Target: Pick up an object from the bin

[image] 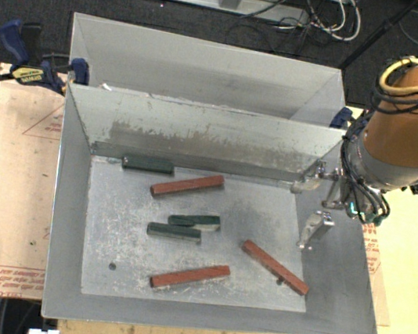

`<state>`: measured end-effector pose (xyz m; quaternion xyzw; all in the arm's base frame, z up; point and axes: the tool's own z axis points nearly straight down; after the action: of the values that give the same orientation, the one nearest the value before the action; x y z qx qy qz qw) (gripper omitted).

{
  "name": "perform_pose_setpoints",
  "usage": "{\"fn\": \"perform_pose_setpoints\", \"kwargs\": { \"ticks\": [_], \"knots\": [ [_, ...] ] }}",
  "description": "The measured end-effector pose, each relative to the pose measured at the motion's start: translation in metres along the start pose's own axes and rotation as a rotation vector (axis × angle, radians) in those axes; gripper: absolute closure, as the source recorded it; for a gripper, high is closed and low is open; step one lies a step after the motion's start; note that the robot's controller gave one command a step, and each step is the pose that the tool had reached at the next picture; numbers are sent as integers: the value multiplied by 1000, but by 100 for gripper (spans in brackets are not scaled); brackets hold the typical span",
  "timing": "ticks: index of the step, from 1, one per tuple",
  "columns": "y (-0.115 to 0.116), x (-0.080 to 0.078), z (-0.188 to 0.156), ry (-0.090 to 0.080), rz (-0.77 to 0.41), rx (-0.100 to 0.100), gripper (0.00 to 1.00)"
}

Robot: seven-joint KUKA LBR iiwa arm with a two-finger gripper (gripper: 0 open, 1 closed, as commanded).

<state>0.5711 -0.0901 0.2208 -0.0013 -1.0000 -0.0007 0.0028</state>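
My gripper [311,208] hangs over the bin's right side, against the right wall. Its two metal fingers [313,230] stand apart, open, with nothing between them. The nearest loose thing is a red-brown flat bar [274,266], lying slantwise on the floor just below and left of the lower finger, apart from it. Further left, two short dark green bars [194,220] [174,233] lie side by side in the middle of the bin.
Another red-brown bar [188,185] lies near the back, with a dark green bar [147,165] to its left at the back wall. A third red-brown bar [191,276] lies near the front. The arm with its orange cover stands over the right rim.
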Motion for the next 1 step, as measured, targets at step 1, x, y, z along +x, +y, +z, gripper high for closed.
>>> {"fn": "perform_pose_setpoints", "kwargs": {
  "ticks": [1],
  "knots": [
    [0,-2,-4,-7,-2,1,0]
  ]
}}
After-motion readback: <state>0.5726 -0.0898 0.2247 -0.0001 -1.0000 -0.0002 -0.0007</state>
